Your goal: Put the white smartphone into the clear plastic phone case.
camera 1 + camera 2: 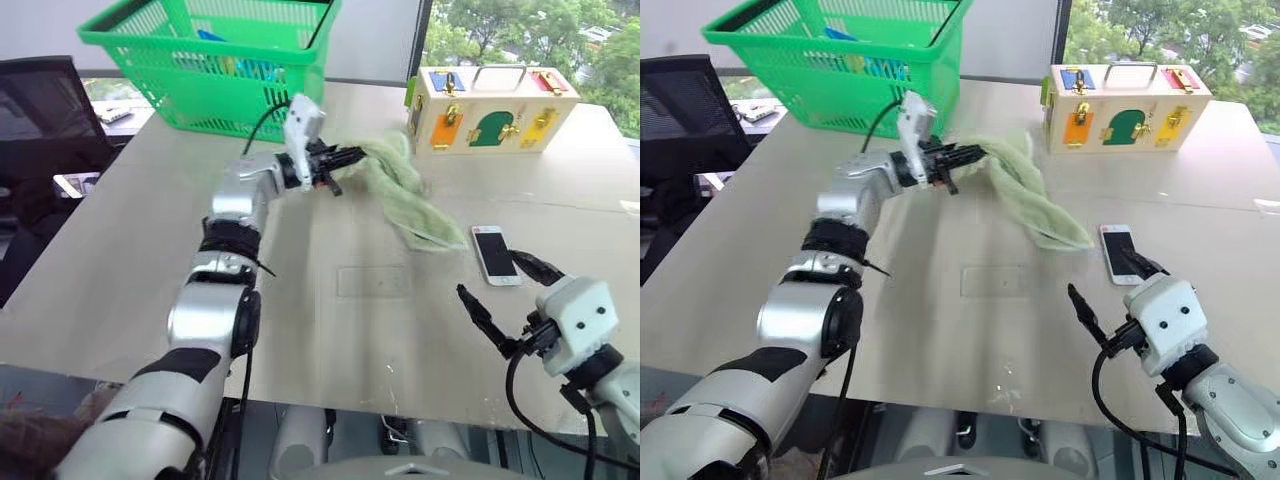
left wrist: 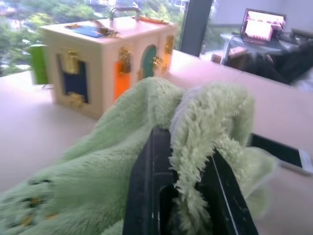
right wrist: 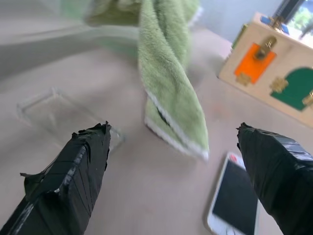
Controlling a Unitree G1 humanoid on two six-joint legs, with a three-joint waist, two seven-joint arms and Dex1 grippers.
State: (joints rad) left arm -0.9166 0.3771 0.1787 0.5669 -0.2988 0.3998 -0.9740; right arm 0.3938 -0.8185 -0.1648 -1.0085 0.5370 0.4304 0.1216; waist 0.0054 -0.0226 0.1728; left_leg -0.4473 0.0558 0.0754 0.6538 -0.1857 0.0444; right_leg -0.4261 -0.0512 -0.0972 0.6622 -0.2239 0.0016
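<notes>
The white smartphone point(image 1: 495, 255) lies screen up on the beige table, right of centre. The clear plastic phone case point(image 1: 373, 281) lies flat near the table's middle, left of the phone, faint against the surface. My left gripper point(image 1: 352, 157) is held above the table near the back, shut on one end of a green towel point(image 1: 412, 198). The towel hangs down, and its lower end rests on the table just left of the phone. My right gripper point(image 1: 490, 276) stands open low over the front right, its fingers point(image 3: 80, 171) spread between case point(image 3: 54, 115) and phone point(image 3: 234, 200), holding nothing.
A green plastic basket point(image 1: 215, 60) stands at the back left. A wooden lock box point(image 1: 490, 108) with coloured doors sits at the back right. A black chair point(image 1: 40, 120) is beside the table's left edge.
</notes>
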